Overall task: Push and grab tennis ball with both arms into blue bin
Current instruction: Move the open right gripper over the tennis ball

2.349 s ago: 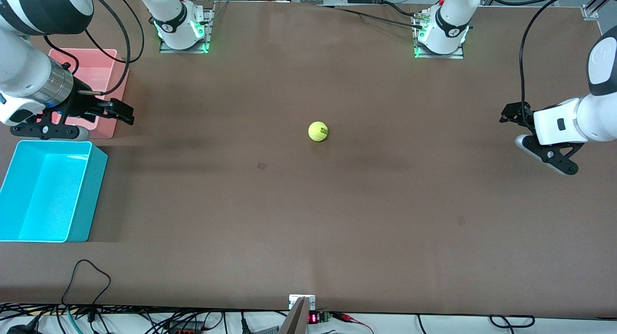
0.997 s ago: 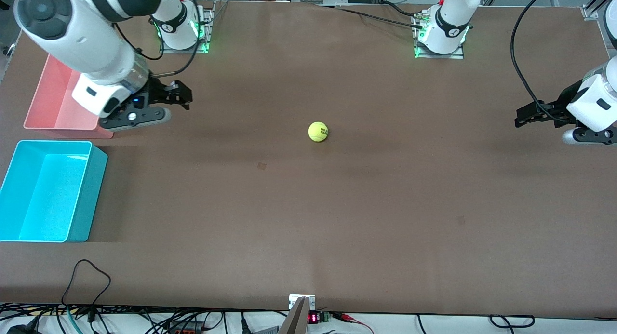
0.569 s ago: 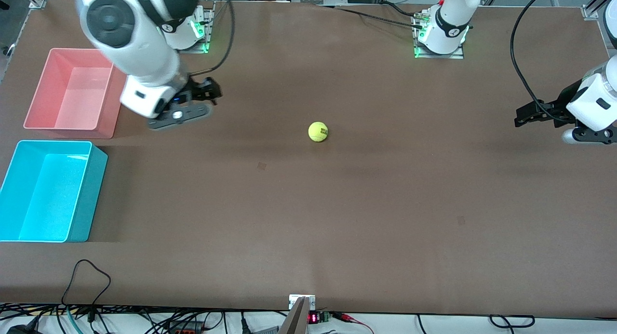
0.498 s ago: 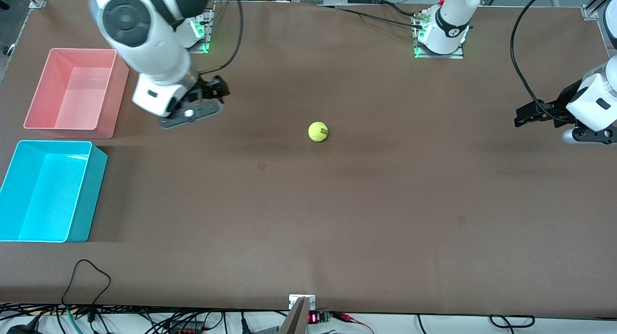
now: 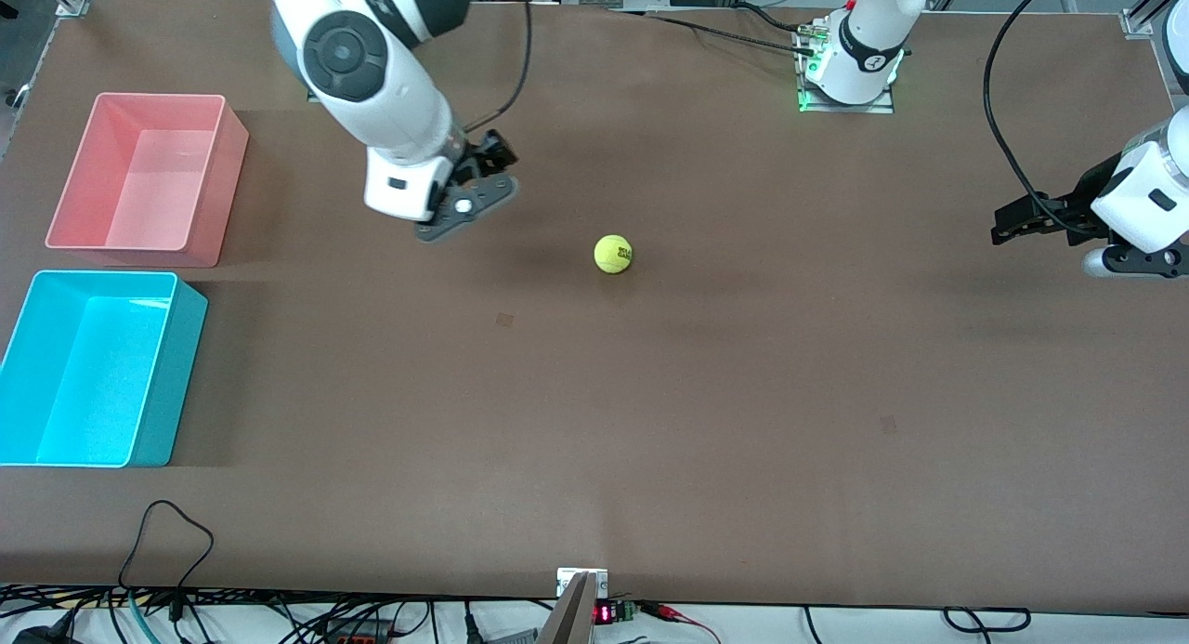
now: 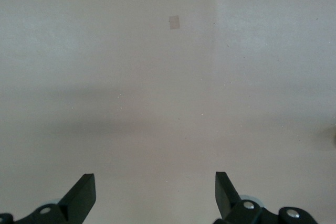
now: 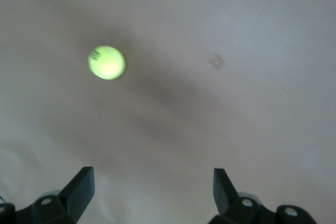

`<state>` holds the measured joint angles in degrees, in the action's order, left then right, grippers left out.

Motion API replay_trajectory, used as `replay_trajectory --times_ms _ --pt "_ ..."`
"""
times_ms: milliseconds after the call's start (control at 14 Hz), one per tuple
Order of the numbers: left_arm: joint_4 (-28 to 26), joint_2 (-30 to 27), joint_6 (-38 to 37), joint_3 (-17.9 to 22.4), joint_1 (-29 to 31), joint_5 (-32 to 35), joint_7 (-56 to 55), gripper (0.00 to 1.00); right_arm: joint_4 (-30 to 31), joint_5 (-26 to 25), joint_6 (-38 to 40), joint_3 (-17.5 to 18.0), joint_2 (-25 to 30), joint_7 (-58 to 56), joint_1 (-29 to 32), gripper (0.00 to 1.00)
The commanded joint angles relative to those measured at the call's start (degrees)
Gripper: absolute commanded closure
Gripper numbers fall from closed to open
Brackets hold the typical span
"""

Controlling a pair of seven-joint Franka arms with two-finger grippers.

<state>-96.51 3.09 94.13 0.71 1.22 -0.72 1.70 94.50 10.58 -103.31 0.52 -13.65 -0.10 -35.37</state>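
The tennis ball (image 5: 613, 254), yellow-green with black lettering, lies on the brown table near its middle. It also shows in the right wrist view (image 7: 106, 62). My right gripper (image 5: 492, 151) is open and empty, up over the table between the ball and the right arm's end; its jaws stand wide apart (image 7: 152, 187). My left gripper (image 5: 1008, 223) is open and empty, over the left arm's end of the table, and waits there; its wrist view (image 6: 155, 190) shows only bare table. The blue bin (image 5: 93, 370) stands at the right arm's end, near the front camera, empty.
A pink bin (image 5: 144, 175) stands beside the blue bin, farther from the front camera. Cables (image 5: 167, 551) lie along the table's front edge. Two small marks (image 5: 504, 320) show on the table surface.
My right arm has swung from over the pink bin toward the middle of the table, closing on the ball. The left arm has turned and risen a little, and is now still. The ball has not moved.
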Motion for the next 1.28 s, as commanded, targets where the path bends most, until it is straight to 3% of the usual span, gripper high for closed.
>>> replay_trajectory --times_ms 0,427,641,997,1210 --pt "0.01 -0.81 -0.88 0.35 -0.43 0.46 -0.03 0.0 -0.02 0.94 -7.32 -0.79 -3.9 -1.83 -5.49 0.0" --pt "-0.08 -0.63 -1.05 0.69 -0.17 0.37 0.15 0.0 0.07 -3.79 -23.06 -0.79 -12.96 -4.03 -11.12 0.0" --pt "-0.08 -0.37 -0.96 0.79 -0.17 0.37 0.15 0.0 0.16 -6.62 -25.8 -0.79 -15.17 -3.94 -11.65 0.0" --pt "0.01 -0.45 -1.05 0.87 -0.17 0.11 0.15 0.0 0.25 -6.54 -34.67 -0.88 -20.09 -3.32 -13.06 0.0" --pt "0.1 -0.45 -1.05 0.7 -0.26 0.11 0.15 0.0 0.25 -6.97 -35.65 -0.88 -21.58 -3.32 -13.58 0.0"
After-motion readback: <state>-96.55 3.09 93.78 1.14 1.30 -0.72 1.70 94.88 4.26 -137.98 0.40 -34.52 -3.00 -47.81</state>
